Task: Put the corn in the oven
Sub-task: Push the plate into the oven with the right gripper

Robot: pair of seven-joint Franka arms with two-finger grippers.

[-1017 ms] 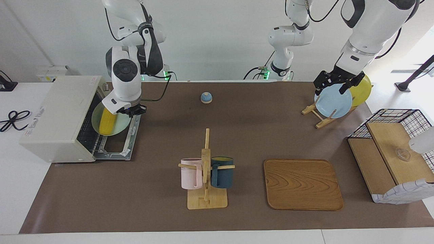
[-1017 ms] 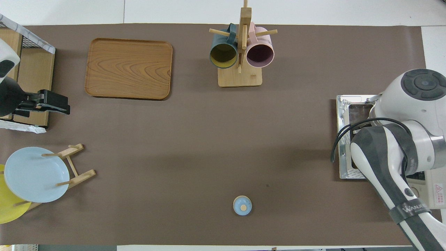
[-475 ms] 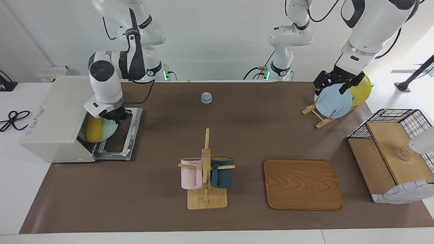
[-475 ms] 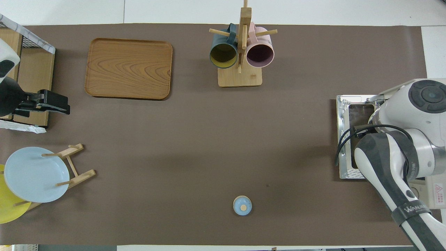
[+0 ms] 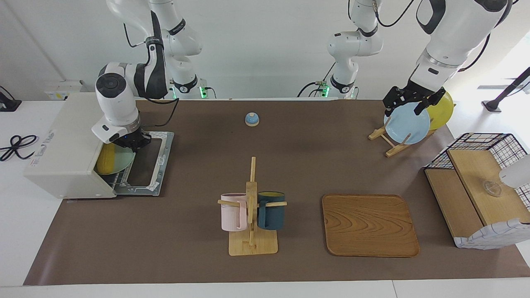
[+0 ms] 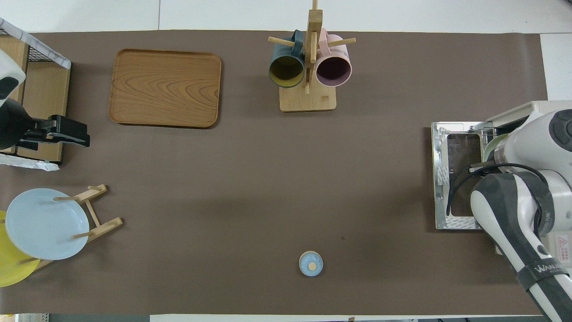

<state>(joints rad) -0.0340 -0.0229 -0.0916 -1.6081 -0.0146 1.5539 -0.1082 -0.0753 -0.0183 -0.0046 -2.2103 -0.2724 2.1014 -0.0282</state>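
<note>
The yellow corn [image 5: 105,163] lies on a pale green plate [image 5: 123,162]. My right gripper [image 5: 133,141] is shut on that plate's rim. Plate and corn sit in the mouth of the off-white oven [image 5: 66,142], over its wire rack, with the drop-down door [image 5: 150,165] lying open on the table. In the overhead view the right arm hides the corn, and only a sliver of the plate [image 6: 490,146] shows beside the oven [image 6: 532,110]. My left gripper [image 5: 405,110] waits open high above the table at the left arm's end.
A dish rack [image 5: 389,142] holds a blue plate [image 5: 408,126] and a yellow plate [image 5: 443,111]. A mug tree [image 5: 251,215] with a pink and a dark mug stands mid-table, beside a wooden tray [image 5: 368,225]. A small blue knob [image 5: 251,119] lies nearer the robots. A wire basket shelf [image 5: 480,190] stands at the left arm's end.
My right gripper has carried the plate with the corn from above the open door into the oven's mouth. The left arm has not moved.
</note>
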